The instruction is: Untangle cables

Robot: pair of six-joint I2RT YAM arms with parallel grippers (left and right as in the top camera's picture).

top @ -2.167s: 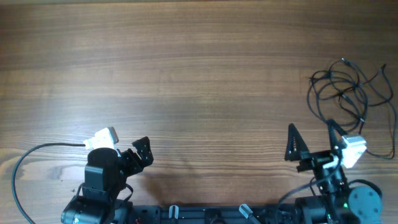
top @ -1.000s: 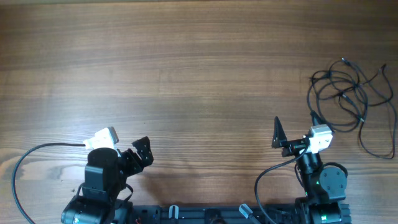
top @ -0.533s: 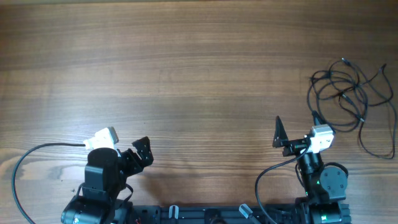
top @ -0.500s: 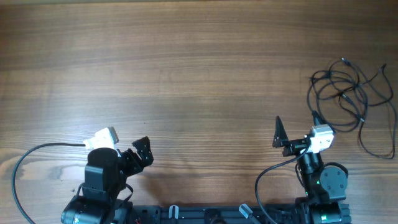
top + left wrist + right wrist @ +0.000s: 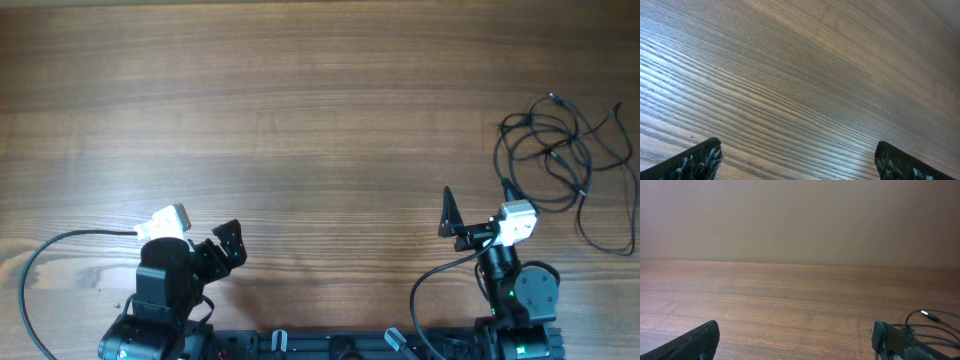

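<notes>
The cables [image 5: 560,160] are thin black cords looped together in a loose tangle on the wooden table at the far right, with one strand trailing down to the right edge. Part of them shows at the lower right of the right wrist view [image 5: 932,325]. My right gripper [image 5: 478,205] is open and empty, near the table's front edge, left of and below the tangle, apart from it. My left gripper [image 5: 228,245] is open and empty at the front left, far from the cables. Its wrist view shows only bare wood between its fingertips [image 5: 797,162].
The wooden table [image 5: 300,120] fills the view. A thicker black arm cable [image 5: 40,260] curves at the front left beside the left arm. The arm bases stand along the front edge.
The right arm has swung left and come down, then held still over the last second. The left arm and the cables have not moved.
</notes>
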